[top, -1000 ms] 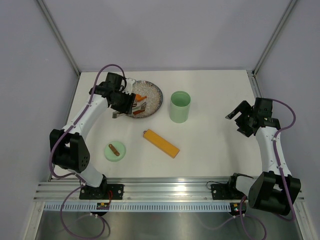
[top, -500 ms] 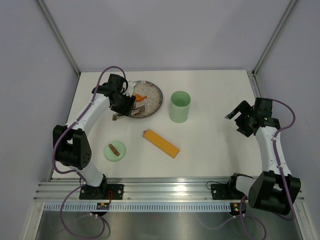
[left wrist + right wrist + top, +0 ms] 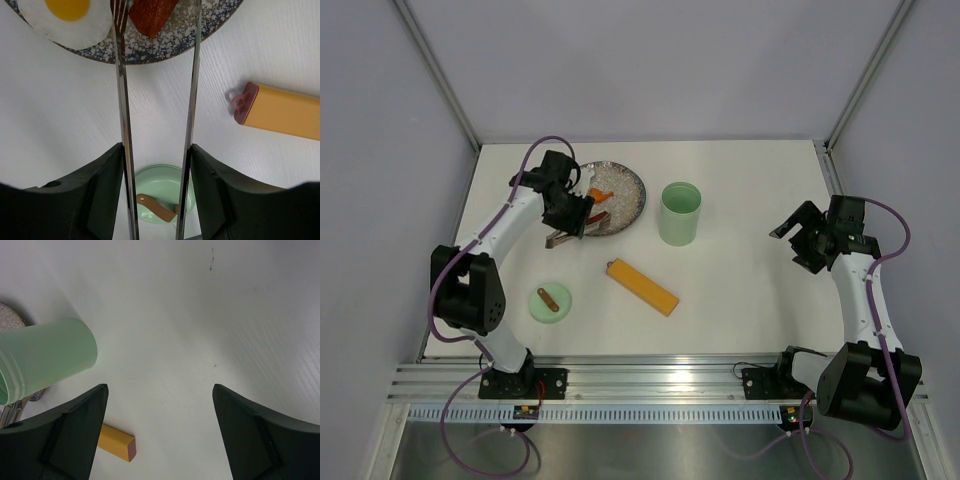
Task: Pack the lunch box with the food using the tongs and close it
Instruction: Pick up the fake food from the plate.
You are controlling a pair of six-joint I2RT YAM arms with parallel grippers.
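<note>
Left wrist view looks straight down the tongs [image 3: 120, 100]. The left gripper [image 3: 157, 150] grasps them with its two fingers pressed on the outside of the slim metal arms, so a tighter squeeze would probably bring the tips together. Those tips reach over the near rim of the speckled plate [image 3: 150, 47] and stand apart on either side of the reddish-brown piece [image 3: 150, 15], beside the fried-egg piece [image 3: 65, 20]; the jaws look half squeezed, so the food seems framed rather than pinched yet. From above, the plate sits toward the far left corner of the table [image 3: 750, 180], and the lunch box [image 3: 680, 212] stands upright and open just to its right, close enough for a short carry. Its lid [image 3: 551, 301] lies handle-up near the left part of the near edge, out of the way until packing ends, with the orange-yellow bar [image 3: 642, 286] between lid and box. The right gripper [image 3: 159, 387] hangs released near the right edge, its jaws wide with nothing between them, likely waiting for the closing step.
</note>
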